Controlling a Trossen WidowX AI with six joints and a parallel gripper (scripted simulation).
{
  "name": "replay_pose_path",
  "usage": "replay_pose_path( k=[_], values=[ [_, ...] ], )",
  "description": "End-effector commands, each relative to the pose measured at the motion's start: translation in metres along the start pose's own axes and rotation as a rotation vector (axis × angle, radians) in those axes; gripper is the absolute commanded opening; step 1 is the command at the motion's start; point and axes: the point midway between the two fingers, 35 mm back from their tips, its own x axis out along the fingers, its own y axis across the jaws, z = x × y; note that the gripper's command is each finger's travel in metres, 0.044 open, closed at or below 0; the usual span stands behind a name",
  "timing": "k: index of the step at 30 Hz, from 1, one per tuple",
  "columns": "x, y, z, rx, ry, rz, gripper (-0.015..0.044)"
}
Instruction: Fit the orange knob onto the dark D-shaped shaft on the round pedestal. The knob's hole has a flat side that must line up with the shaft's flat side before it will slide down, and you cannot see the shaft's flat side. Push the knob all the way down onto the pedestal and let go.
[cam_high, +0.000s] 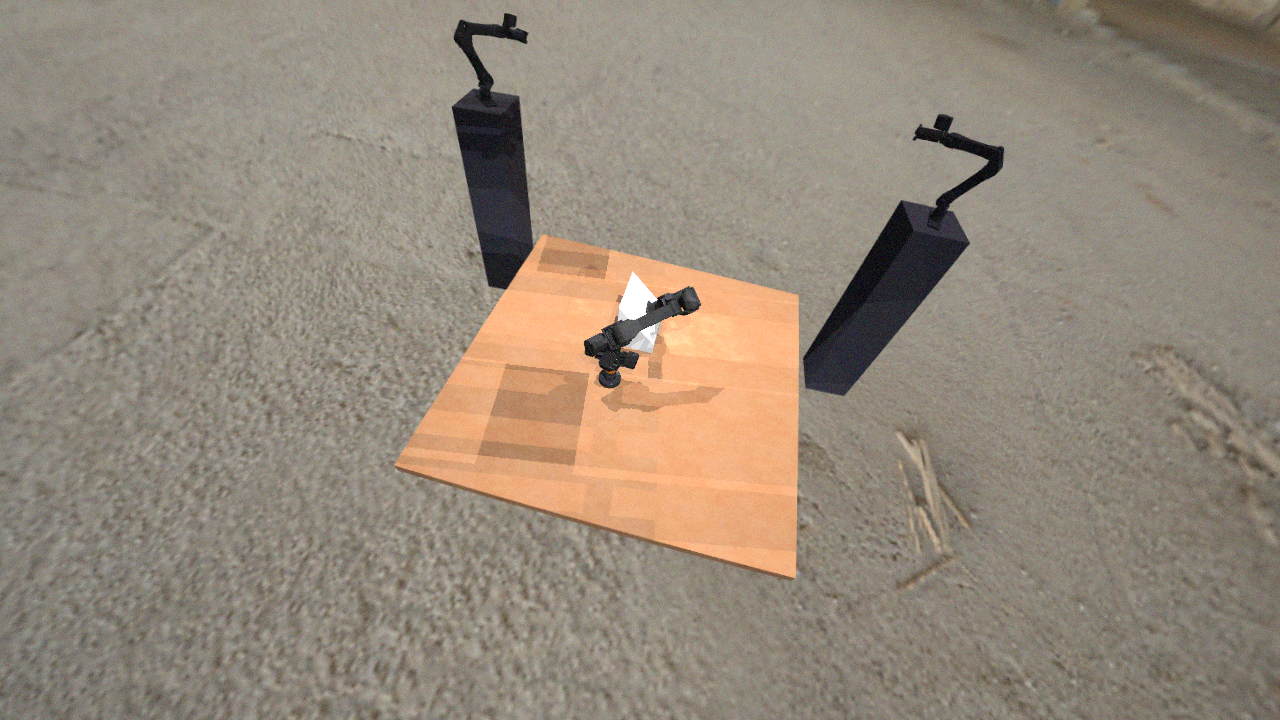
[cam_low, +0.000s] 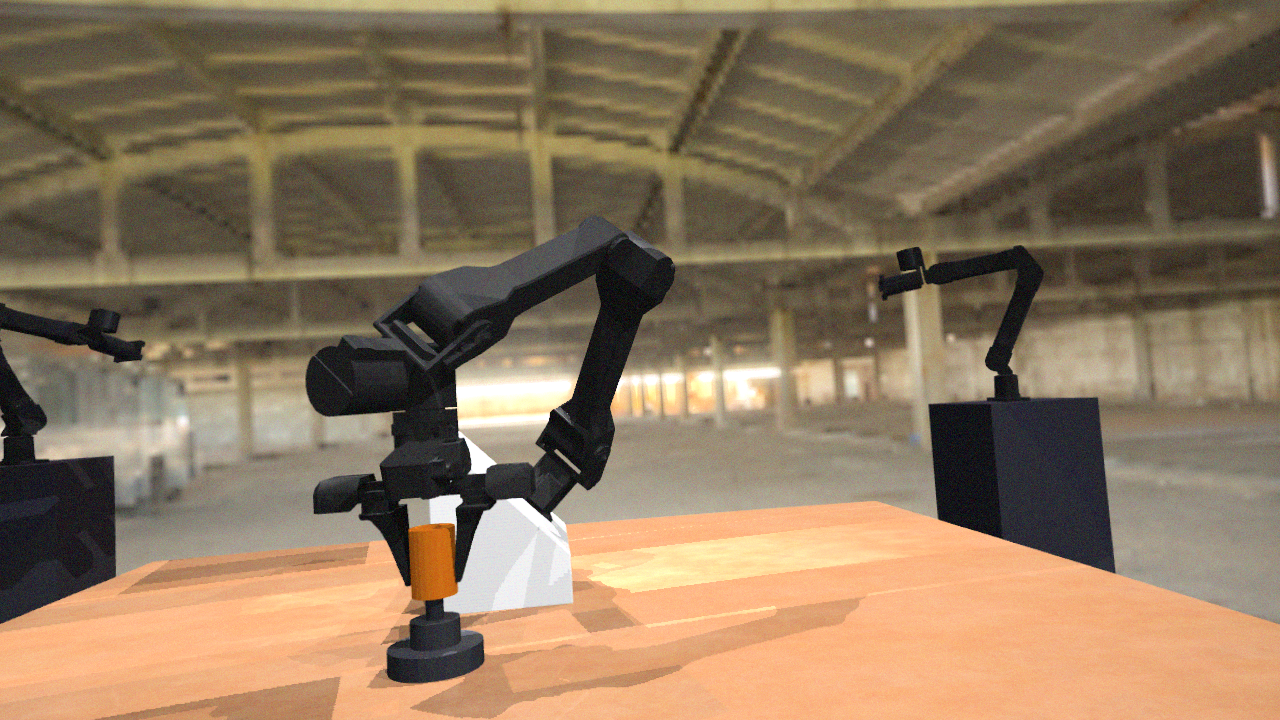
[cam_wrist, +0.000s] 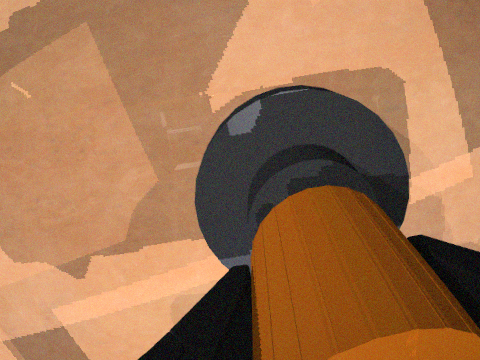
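My gripper (cam_low: 433, 578) (cam_wrist: 330, 267) is shut on the orange knob (cam_low: 432, 559) (cam_wrist: 340, 260), with one finger on each side. The knob is upright, directly above the dark round pedestal (cam_high: 609, 381) (cam_low: 435, 663) (cam_wrist: 300, 120). In the exterior view a short length of the dark shaft (cam_low: 434, 609) shows between the knob's lower end and the pedestal's raised centre, so the knob is clear of the pedestal. Whether the shaft's tip is inside the knob's hole cannot be told. The shaft's flat side is hidden. In the wrist view the knob covers the shaft.
A white angular block (cam_high: 633, 298) (cam_low: 523, 577) stands on the wooden table (cam_high: 716, 501) (cam_low: 895, 626) behind the pedestal, near my arm's base. Two other arms (cam_high: 975, 147) (cam_low: 1015, 313) stand on tall dark columns (cam_high: 501, 197) (cam_low: 1047, 483) beyond the table.
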Motion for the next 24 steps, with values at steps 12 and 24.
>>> replay_pose_path(
  k=[12,24],
  values=[
    [0.0032,-0.0020,0.0000,0.080,-0.004,-0.004,0.0000],
    [0.0000,0.0014,-0.0029,0.080,-0.004,-0.004,0.0000]
  ],
)
